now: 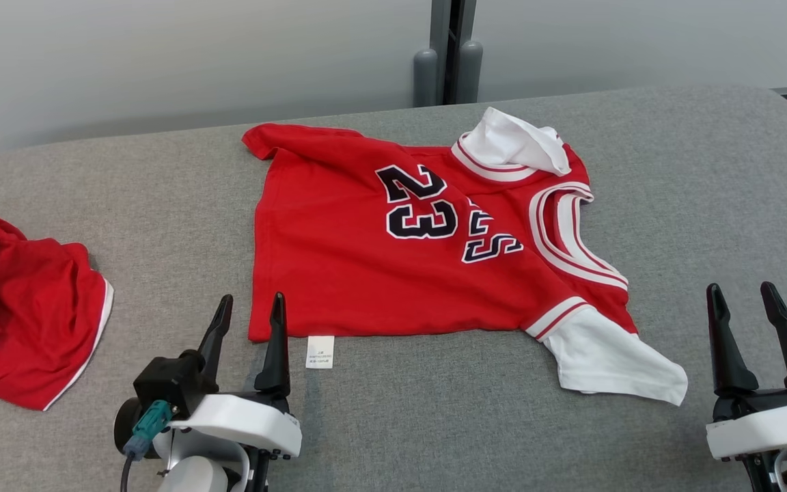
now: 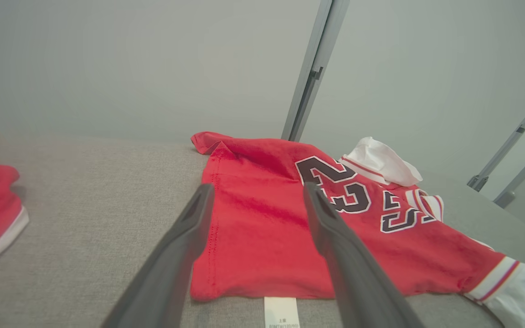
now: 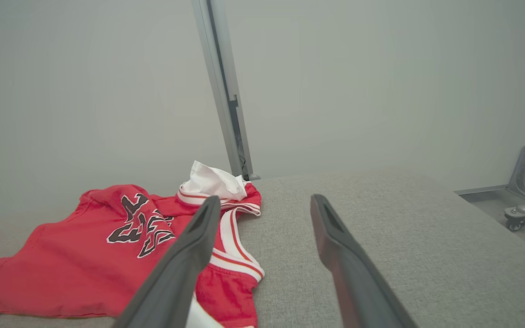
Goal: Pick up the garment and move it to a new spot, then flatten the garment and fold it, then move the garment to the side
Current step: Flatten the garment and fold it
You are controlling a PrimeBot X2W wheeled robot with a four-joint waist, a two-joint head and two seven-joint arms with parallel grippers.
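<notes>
Grey woven cloth covers the table [image 1: 393, 424], with a pale wall [image 1: 161, 61] behind it. Near the centre lies the red number 23 jersey [image 1: 339, 273], spread out with its neck toward 3 o'clock and its hem toward 9. A second red garment [image 1: 18, 307] sits crumpled at 9 o'clock, well apart. The left gripper [image 1: 251, 299] is at 7 o'clock beside the hem corner and the right gripper [image 1: 740, 287] at 4 o'clock; both are spread wide and hold nothing. Flattening looks nearly done, so deal with what remains first: the far white sleeve [image 1: 513, 143] at 1 o'clock is doubled over and wants pulling out, and the near white sleeve [image 1: 612, 359] lies skewed. Pinch single layers at the edges, and mind the care label [image 1: 320, 352].
</notes>
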